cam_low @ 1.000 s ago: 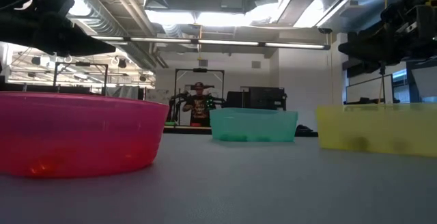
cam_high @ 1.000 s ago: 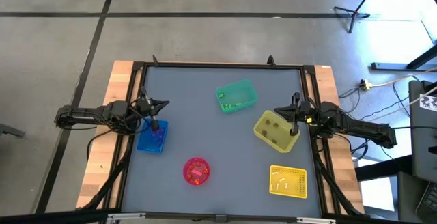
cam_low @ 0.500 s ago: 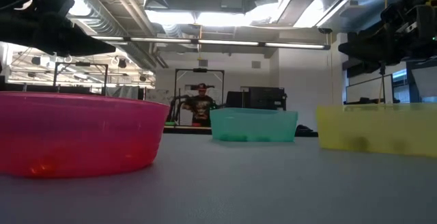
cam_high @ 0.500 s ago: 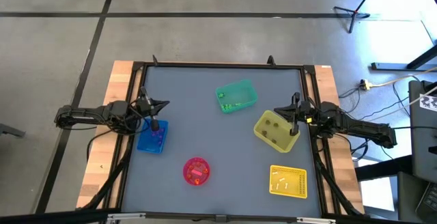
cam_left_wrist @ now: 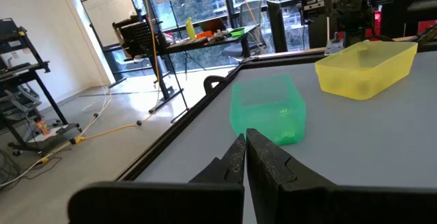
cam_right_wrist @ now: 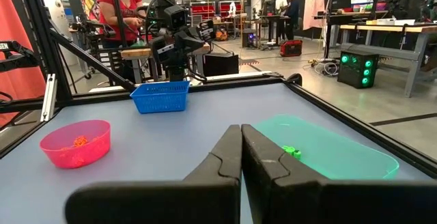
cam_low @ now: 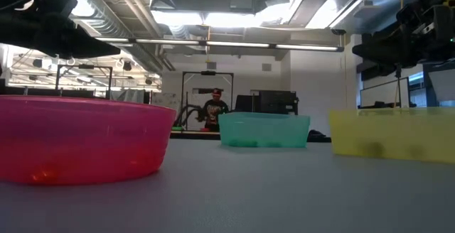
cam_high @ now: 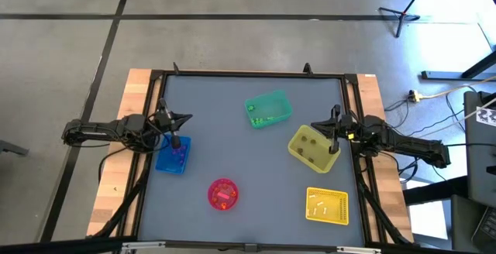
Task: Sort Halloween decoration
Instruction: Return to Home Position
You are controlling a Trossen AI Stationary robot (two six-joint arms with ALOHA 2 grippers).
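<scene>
At the table's 9 and 3 o'clock edges, your left gripper [cam_high: 184, 118] and right gripper [cam_high: 316, 127] sit parked, jaws together, empty. The Halloween trinkets [cam_right_wrist: 290, 151] lie binned, so sorting appears complete: green bin [cam_high: 279, 99], blue bin [cam_high: 164, 163], pink bowl [cam_high: 211, 194].

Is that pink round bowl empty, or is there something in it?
Not empty. The pink bowl holds a few small orange trinkets at its bottom, visible in the right wrist view.
</scene>
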